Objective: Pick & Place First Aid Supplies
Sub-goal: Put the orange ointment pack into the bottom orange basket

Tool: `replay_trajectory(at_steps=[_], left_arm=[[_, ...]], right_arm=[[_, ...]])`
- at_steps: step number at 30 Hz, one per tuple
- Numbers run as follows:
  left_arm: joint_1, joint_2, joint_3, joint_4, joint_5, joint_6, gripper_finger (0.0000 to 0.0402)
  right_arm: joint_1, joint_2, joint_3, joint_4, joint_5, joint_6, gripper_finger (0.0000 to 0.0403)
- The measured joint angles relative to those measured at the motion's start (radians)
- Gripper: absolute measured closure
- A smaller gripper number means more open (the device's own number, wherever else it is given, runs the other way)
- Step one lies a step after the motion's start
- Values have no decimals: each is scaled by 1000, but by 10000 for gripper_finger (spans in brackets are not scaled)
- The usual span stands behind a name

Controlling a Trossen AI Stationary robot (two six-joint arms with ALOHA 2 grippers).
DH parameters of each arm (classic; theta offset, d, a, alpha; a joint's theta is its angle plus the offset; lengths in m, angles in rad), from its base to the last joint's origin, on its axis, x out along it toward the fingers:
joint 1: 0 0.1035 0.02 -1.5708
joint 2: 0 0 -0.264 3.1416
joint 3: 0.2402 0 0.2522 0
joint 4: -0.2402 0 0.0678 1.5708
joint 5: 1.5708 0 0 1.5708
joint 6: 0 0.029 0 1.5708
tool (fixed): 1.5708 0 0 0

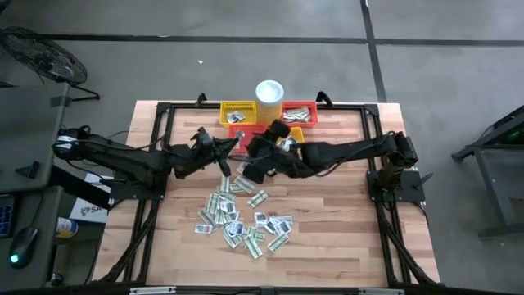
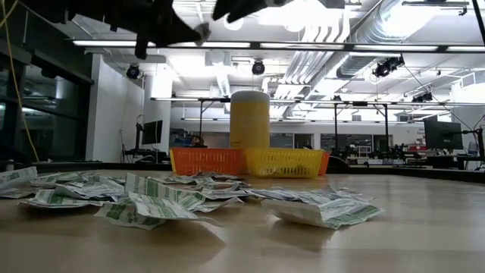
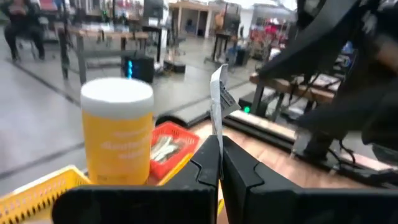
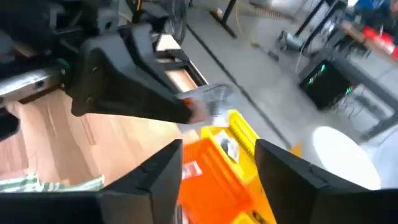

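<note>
sachets (image 2: pixel 151 206) green print (unreadable) | left gripper (image 3: pixel 220 163) clamps sachet (image 3: pixel 217 102) | right gripper (image 4: pixel 219 163) parted, empty

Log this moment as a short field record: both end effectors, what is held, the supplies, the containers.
left end effector: shut on a packet, raised above the table
right end effector: open, holding nothing, close to the left one near the baskets
loose sachets: scattered heap on the wooden table
yellow basket: beside the canister
red-orange basket: holds a few packets
yellow canister with white lid: upright between the baskets
</note>
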State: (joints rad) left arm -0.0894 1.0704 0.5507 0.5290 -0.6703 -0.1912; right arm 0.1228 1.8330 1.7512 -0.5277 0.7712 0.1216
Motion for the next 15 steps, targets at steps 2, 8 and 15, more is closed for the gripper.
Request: replay_trajectory(at_steps=[2,8,15], left_arm=[[43,-6,0,-57,45,-47,401],[212,-10,0,-228,258,-150,401],[425,-10,0,-391,484,-179,401]], right_arm=[[-14,-22,0,-58,-7,54,199],[-52,-85,0,-242,-56,175,199],[-69,-107,2,-408,-58,249,201]])
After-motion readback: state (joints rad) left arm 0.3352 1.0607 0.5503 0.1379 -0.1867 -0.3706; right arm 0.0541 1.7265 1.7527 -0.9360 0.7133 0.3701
